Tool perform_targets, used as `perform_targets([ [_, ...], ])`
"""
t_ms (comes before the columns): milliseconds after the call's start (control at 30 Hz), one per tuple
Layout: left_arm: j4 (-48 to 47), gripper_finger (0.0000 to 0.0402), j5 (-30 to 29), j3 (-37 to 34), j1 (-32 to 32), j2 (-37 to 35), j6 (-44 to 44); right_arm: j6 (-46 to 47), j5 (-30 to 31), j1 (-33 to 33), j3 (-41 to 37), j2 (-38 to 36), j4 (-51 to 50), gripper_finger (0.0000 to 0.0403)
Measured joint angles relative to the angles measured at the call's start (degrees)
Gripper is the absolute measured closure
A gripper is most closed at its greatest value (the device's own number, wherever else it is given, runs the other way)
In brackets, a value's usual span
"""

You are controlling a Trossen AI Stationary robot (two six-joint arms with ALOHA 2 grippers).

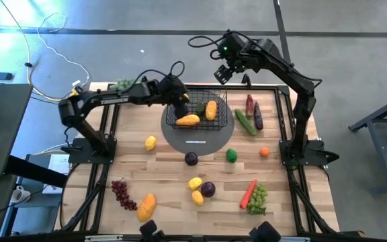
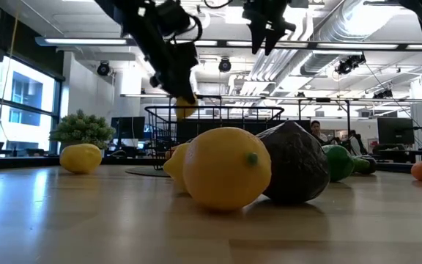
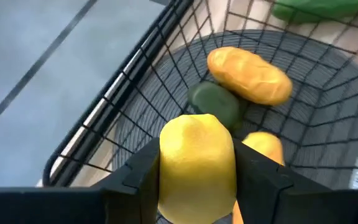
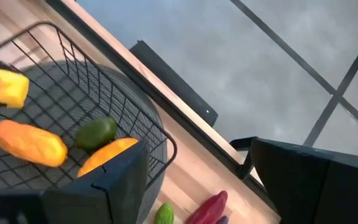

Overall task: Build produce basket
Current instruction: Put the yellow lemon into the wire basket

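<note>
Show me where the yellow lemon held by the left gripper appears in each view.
High view: hidden under the left gripper, at the black wire-mesh basket's left end.
Low view: yellow lemon, upper left of centre.
Left wrist view: bottom centre.
Right wrist view: left edge.
Shared landmark: the basket.

Grey concrete floor point(image 1: 113, 47) with dark seams. Exposed ceiling ducts point(image 2: 343, 29), strip lights point(image 2: 86, 42). Bright windows point(image 2: 20, 103) at one side. Monitors point(image 2: 394, 132) beyond wooden counter point(image 1: 166, 188).

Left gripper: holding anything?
Yes: left gripper is shut on a lemon above the basket.
</note>
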Motion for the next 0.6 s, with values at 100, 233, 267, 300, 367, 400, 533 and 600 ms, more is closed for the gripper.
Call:
perform_targets([
  [100,0.8,0.0255,1.5,0.0,1.0,2.1,-1.4,-0.1,0.0,-0.7,-1.9,0.0,0.7,0.0139],
  [233,2.1,0.0255,2.1,0.0,1.8,4.6,-1.8,0.3,0.0,-1.4,-4.6,0.0,0.9,0.0139],
  [267,2.3,0.0255,2.1,0.0,2.0,5.1,-1.7,0.5,0.0,-1.5,-5.3,0.0,0.9,0.0139],
  [300,3.0,0.0255,2.1,0.0,2.2,5.7,-1.7,1.2,0.0,-1.5,-6.0,0.0,0.9,0.0139],
  [367,3.6,0.0255,2.2,0.0,2.7,6.8,-1.7,2.5,0.0,-1.5,-7.4,0.0,1.1,0.0139],
  [400,3.8,0.0255,2.2,0.0,2.9,7.4,-1.7,3.2,0.0,-1.5,-8.0,0.0,1.1,0.0139],
  [533,4.9,0.0255,2.2,0.0,3.6,8.9,-1.7,5.6,-1.2,-1.3,-10.2,0.0,0.6,0.0139],
  [600,5.2,0.0254,2.2,0.0,3.9,9.3,-1.7,6.8,-1.3,-1.0,-11.2,0.0,0.4,0.0139],
])
